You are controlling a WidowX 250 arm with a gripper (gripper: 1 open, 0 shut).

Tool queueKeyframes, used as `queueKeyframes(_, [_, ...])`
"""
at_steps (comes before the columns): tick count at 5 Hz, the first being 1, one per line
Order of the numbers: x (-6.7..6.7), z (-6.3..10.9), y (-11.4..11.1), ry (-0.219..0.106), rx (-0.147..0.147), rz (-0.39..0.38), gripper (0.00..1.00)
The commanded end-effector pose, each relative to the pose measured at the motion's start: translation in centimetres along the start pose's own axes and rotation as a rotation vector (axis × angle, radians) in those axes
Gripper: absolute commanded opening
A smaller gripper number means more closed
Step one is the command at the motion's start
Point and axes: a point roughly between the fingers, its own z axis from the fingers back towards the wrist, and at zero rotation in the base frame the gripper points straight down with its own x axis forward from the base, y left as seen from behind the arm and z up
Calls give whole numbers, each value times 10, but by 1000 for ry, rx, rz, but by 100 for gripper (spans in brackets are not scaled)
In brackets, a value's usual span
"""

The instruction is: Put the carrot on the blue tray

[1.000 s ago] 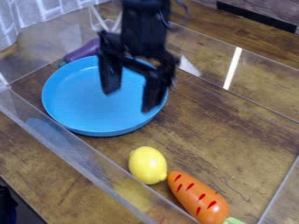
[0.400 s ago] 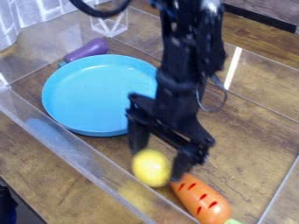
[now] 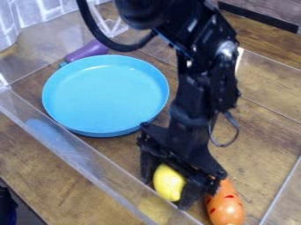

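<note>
Carrot placement, approach stage. Items run from largest to smallest, each located relative to the gripper.

Wooden table (image 3: 268, 114): the work surface, extending on all sides beneath the tool.

Robot arm (image 3: 202, 75): a black arm that a second ago hung over the tray. It has since swung down to the near right part of the table, so the tray is no longer covered.

Blue tray (image 3: 100, 92): up and to the left of the gripper and well apart from it. It is empty (the goal is free to receive).

Gripper (image 3: 182, 183): points straight down, low over the table. Its jaws are spread and clamp nothing.

Carrot (image 3: 224, 209): most of its orange body shows. It lies on the table just outside the gripper's finger on the right of the picture, toward the lower right, and is not on the tray. Whether that finger touches it cannot be told.

Lemon (image 3: 171, 183): yellow, sitting between the spread fingers (the wrong object).

Reading: the descent has brought the tool to the fruit, but the jaws appear to straddle the lemon. Closing here would likely take the lemon, so a shift toward the carrot seems needed first.
</note>
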Motion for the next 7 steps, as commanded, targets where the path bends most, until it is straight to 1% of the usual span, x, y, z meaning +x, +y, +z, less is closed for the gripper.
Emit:
queueKeyframes(1, [7,3,-9,-28,-14,-3,0])
queueKeyframes(3, [6,6,-13,-30,-30,30,0])
queueKeyframes(5, [7,11,-18,-31,-49,136,0])
queueKeyframes(7, [11,13,-25,-27,-47,151,0])
